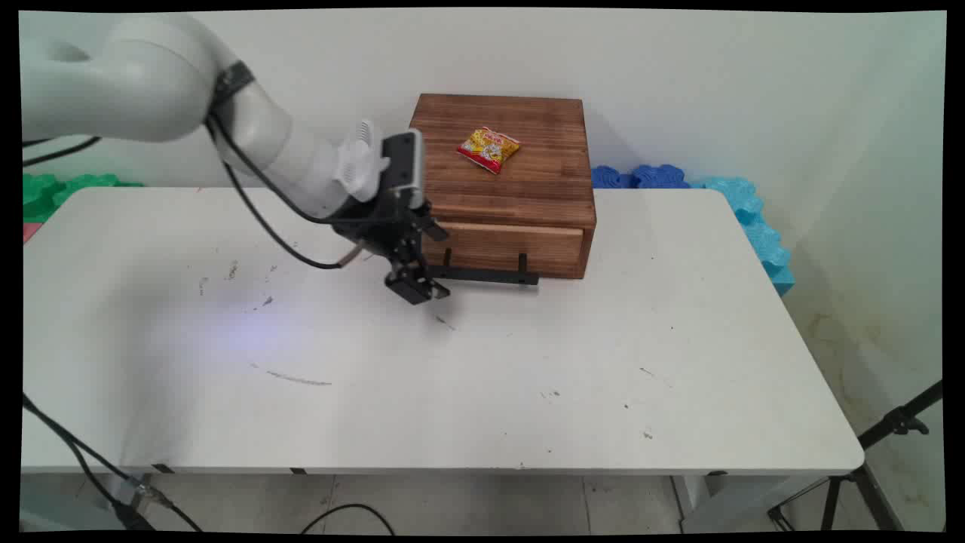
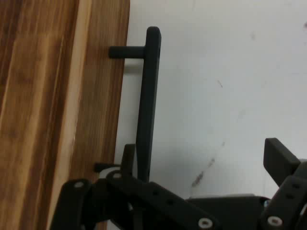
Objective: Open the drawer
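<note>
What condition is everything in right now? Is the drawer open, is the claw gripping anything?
Drawer: shut, its front flush with the wooden box.
Drawer handle: free, nothing clamped on it.
Gripper: open, empty, at the handle's left end.
Snack packet: lying flat on the box's top, sealed as far as visible.

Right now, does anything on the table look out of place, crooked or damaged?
Little stands out. The wooden box sits square, its drawer closed, and a yellow snack packet lies askew on its top. The white table shows dark scuff marks. The gripper hangs open by the left end of the black handle.
</note>
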Robot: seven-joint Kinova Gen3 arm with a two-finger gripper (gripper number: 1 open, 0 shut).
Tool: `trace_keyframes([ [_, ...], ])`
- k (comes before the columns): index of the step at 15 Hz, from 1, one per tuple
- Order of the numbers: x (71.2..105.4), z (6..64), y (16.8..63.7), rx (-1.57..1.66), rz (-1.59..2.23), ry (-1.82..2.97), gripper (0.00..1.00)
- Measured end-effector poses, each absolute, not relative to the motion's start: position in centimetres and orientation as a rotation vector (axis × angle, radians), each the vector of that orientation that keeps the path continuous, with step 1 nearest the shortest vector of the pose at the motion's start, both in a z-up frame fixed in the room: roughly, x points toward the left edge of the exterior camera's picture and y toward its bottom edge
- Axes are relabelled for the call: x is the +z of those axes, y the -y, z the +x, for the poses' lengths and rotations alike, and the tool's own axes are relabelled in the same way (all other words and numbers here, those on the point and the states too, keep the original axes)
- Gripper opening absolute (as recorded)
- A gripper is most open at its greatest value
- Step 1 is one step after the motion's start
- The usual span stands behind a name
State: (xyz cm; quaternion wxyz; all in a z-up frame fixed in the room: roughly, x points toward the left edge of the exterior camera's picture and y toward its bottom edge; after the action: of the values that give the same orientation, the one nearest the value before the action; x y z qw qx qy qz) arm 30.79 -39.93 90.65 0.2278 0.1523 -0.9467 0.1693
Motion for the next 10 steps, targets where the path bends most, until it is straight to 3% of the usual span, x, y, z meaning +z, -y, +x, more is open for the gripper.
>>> trace_keyframes([
  [10, 86.9, 27.0, 43.0, 0.497, 0.405, 2.646, 1.00],
])
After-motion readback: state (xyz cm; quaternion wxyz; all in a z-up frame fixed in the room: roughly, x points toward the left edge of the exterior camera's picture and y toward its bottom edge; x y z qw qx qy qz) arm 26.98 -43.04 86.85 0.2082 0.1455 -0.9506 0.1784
